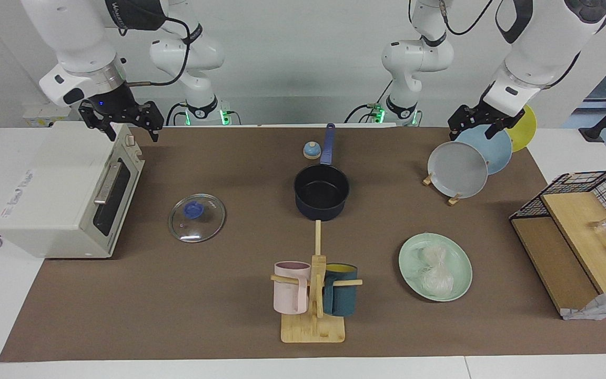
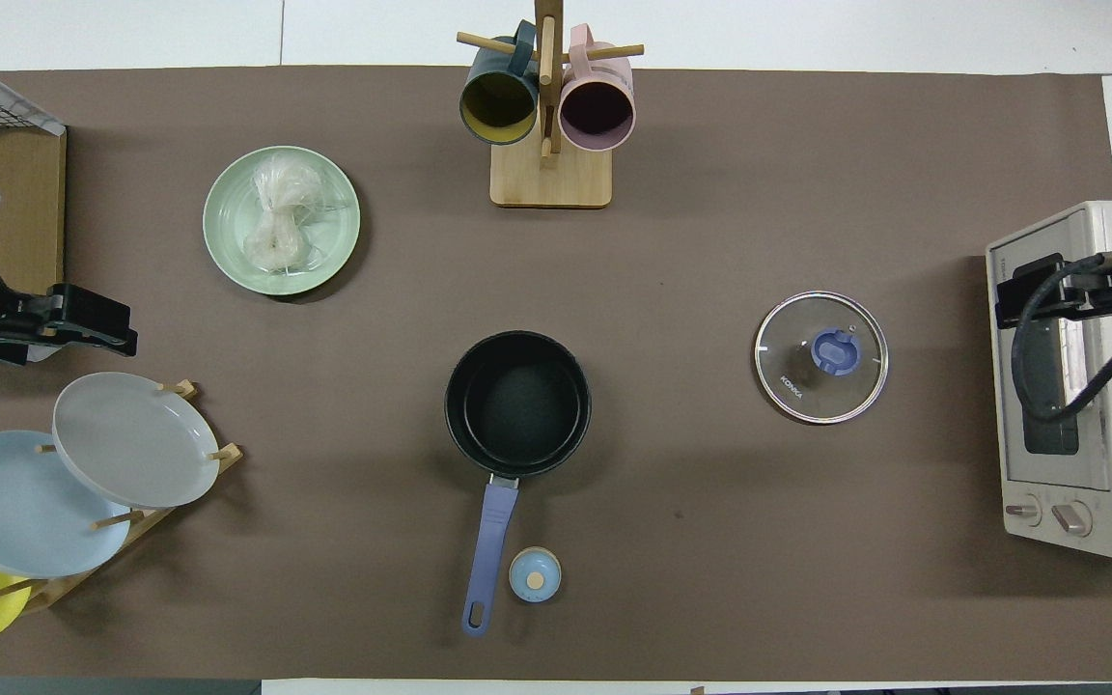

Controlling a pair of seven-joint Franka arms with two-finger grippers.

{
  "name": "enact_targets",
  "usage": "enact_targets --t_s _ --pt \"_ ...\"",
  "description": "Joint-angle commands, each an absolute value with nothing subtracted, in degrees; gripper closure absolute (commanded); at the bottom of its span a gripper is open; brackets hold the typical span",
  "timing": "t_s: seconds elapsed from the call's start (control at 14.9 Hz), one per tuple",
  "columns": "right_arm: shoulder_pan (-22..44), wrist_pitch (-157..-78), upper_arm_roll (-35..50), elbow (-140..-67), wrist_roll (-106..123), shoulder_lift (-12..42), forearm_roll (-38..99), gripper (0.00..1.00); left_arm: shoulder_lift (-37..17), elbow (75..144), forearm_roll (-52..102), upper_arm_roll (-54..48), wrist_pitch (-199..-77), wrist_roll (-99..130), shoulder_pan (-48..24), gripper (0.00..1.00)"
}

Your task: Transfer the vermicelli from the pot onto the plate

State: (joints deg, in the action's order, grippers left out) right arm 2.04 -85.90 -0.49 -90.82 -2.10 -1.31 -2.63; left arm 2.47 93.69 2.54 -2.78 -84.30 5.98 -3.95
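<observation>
The vermicelli (image 1: pixel 434 269) lies as a white looped clump on the mint-green plate (image 1: pixel 407 252), which sits farther from the robots than the pot, toward the left arm's end; both also show in the overhead view, vermicelli (image 2: pixel 274 220) and plate (image 2: pixel 221 227). The navy pot (image 1: pixel 321 190) stands mid-table, black inside and with nothing in it, handle toward the robots; it also shows from overhead (image 2: pixel 517 403). My left gripper (image 1: pixel 471 130) hangs open and empty over the plate rack (image 2: pixel 93 323). My right gripper (image 1: pixel 132 136) hangs open and empty over the toaster oven (image 2: pixel 1000 291).
A glass lid (image 1: pixel 197 217) lies between pot and toaster oven (image 1: pixel 66 189). A mug tree (image 1: pixel 313 295) with a pink and a navy mug stands farther out than the pot. A rack holds grey (image 1: pixel 457 169), light blue and yellow plates. A small blue timer (image 1: pixel 311 150) sits beside the pot handle. A wire basket (image 1: pixel 582 181) stands at the left arm's end.
</observation>
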Motion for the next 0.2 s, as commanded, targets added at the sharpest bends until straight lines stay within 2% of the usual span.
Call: enact_targets --t_s 0.0,0.13 --pt "1.49 -85.87 -0.53 -90.18 -0.53 -1.14 -1.49 0.00 2.55 93.08 0.88 -2.81 -84.11 6.42 -4.48 0.00" --pt "1.49 -85.87 -0.53 -90.18 -0.53 -1.14 -1.41 0.00 2.64 93.08 0.97 -2.81 -84.20 6.33 -4.48 0.00"
